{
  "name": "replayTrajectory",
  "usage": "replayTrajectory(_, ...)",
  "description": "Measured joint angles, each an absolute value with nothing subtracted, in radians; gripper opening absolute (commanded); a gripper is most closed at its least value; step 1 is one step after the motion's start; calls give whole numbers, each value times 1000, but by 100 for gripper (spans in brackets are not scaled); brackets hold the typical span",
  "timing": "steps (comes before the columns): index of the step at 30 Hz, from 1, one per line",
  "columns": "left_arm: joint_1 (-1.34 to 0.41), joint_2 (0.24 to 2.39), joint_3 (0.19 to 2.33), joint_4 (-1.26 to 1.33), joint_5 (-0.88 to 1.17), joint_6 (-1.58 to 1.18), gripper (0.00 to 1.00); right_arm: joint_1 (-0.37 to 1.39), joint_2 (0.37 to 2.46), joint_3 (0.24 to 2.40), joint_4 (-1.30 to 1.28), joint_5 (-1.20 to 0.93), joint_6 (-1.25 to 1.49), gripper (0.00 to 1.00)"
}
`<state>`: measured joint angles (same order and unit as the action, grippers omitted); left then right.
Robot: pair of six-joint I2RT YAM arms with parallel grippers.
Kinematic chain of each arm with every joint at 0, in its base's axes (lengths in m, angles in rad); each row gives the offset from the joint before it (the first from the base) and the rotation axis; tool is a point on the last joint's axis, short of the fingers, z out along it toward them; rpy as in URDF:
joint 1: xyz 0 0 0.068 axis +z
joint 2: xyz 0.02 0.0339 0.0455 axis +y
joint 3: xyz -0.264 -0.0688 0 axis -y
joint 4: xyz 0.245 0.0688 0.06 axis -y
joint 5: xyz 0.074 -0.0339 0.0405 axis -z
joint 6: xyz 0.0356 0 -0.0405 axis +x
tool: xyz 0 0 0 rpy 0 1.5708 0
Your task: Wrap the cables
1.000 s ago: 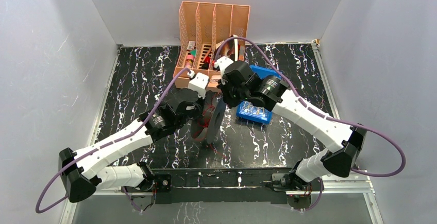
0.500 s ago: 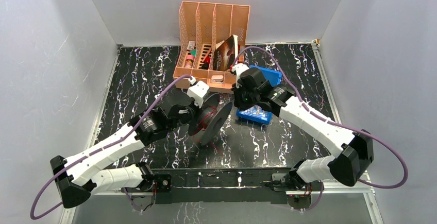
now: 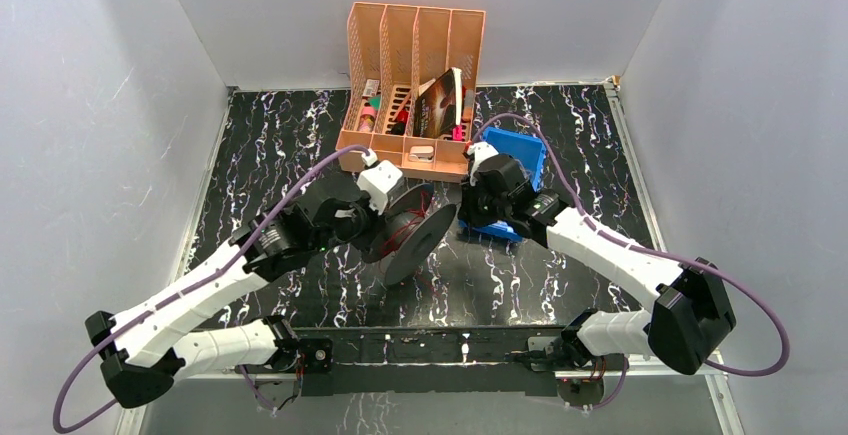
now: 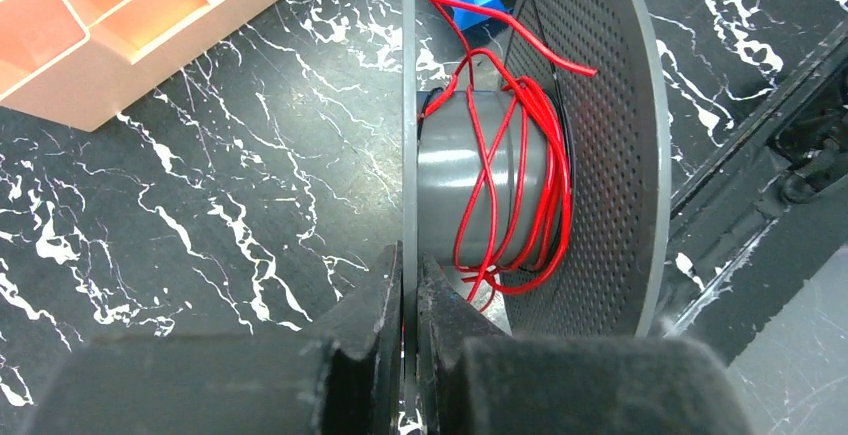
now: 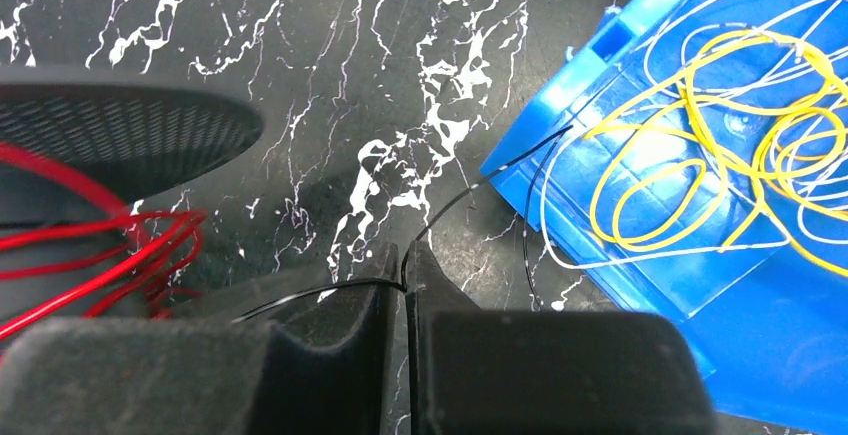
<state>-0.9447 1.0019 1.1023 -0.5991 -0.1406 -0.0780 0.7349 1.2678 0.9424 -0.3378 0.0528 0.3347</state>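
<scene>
Above the black marbled table (image 3: pixel 280 145) hangs your grey spool (image 3: pixel 410 230), which is tilted near its middle. The orange organizer (image 3: pixel 415 35) stands behind the spool, and the blue tray (image 3: pixel 520 150) is just to the spool's right. Your left gripper (image 4: pixel 410 285) is clamped on one disc's rim. Your right gripper (image 5: pixel 403 275), between the spool and the tray, is narrowed to a slit. Red cable (image 4: pixel 500 185) loops loosely round the spool's core. A black cable (image 5: pixel 470 190) runs from the tray through that slit; you cannot tell whether it is pinched. Yellow cable (image 5: pixel 700 125) lies coiled in the tray.
</scene>
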Motion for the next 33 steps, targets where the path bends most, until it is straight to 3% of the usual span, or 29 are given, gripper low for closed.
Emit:
replayTrajectory(23,-945,939,1285,-712,-63,-105,0,714,1211,629,-28,-27,484,42)
replayTrajectory(33,-945,942,1351,-735,-88,-105,0,714,1058,557,-28,31,525,50)
